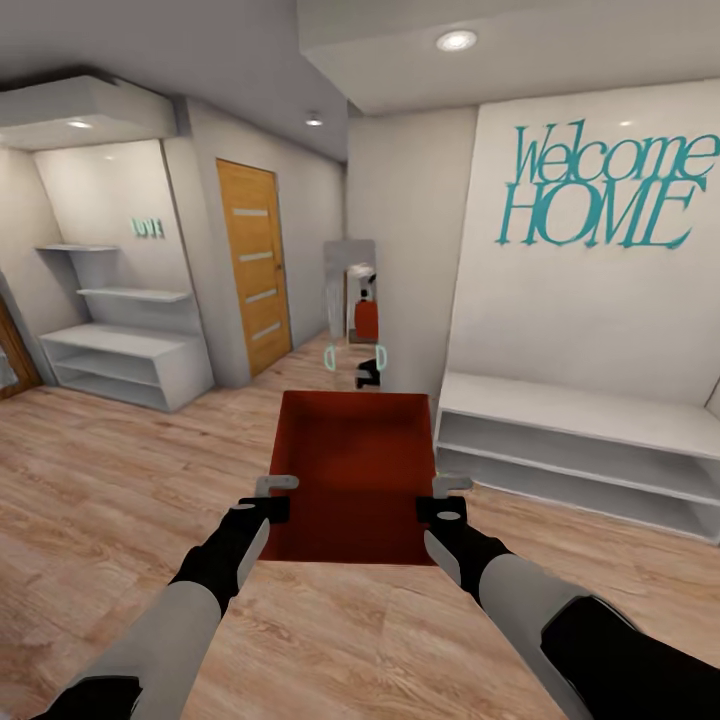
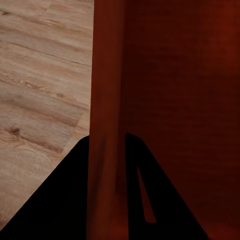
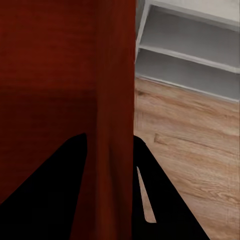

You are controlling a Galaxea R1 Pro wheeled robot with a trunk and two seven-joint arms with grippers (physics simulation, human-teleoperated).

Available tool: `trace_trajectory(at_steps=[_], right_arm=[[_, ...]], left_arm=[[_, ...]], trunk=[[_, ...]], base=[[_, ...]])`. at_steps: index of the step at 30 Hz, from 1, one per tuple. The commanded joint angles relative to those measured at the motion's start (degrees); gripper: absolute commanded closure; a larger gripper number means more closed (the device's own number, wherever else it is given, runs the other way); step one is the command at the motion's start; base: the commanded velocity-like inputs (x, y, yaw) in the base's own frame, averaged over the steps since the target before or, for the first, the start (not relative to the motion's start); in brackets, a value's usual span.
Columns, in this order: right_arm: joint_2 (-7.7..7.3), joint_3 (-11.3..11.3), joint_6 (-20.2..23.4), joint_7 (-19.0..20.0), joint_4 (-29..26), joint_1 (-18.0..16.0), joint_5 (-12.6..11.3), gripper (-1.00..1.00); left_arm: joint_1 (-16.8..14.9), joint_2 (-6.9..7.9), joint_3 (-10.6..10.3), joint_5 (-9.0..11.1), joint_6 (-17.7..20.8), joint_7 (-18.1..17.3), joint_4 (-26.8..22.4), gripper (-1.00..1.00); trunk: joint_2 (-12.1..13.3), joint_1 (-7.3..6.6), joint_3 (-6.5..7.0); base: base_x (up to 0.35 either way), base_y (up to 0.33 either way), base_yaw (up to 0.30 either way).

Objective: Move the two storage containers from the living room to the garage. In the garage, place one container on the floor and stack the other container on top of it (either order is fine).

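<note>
Here each claw grips a side wall of the storage container (image 1: 350, 470).

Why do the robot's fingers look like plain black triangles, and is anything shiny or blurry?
Left wrist view: the fingers sit close to the camera and unlit, so they render flat black against the container wall. Right wrist view: same black fingers. Head view: ceiling lights glow brightly, and the far mirror looks soft.

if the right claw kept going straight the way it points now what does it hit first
Probably nothing new: the right claw is clamped on the storage container wall, which runs along its line. Beyond it, likely the wood floor, though depth is unclear.
</note>
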Motion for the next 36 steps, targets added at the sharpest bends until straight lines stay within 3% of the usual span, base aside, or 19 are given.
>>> trace_trajectory(at_steps=[1,14,29,36], right_arm=[[0.02,-0.5,-0.7,0.0,-0.9,0.0,0.7,1.0],[-0.05,-0.6,-0.7,0.0,-0.9,0.0,0.6,1.0],[-0.06,-0.6,-0.7,0.0,-0.9,0.0,0.6,1.0],[-0.06,-0.5,-0.7,0.0,-0.9,0.0,0.6,1.0]], left_arm=[[0.0,-0.5,0.8,0.2,0.3,-0.2,0.0,1.0],[0.0,-0.5,0.8,0.2,0.3,-0.2,0.0,1.0],[0.0,-0.54,0.8,0.2,0.3,-0.2,0.0,1.0],[0.0,-0.55,0.8,0.2,0.3,-0.2,0.0,1.0]], trunk=[[-0.1,0.07,-0.12],[-0.1,0.07,-0.12],[-0.1,0.07,-0.12],[-0.1,0.07,-0.12]], base=[[0.322,0.0,0.273],[0.322,0.0,0.086],[0.322,0.0,0.257],[0.322,0.0,0.056]])
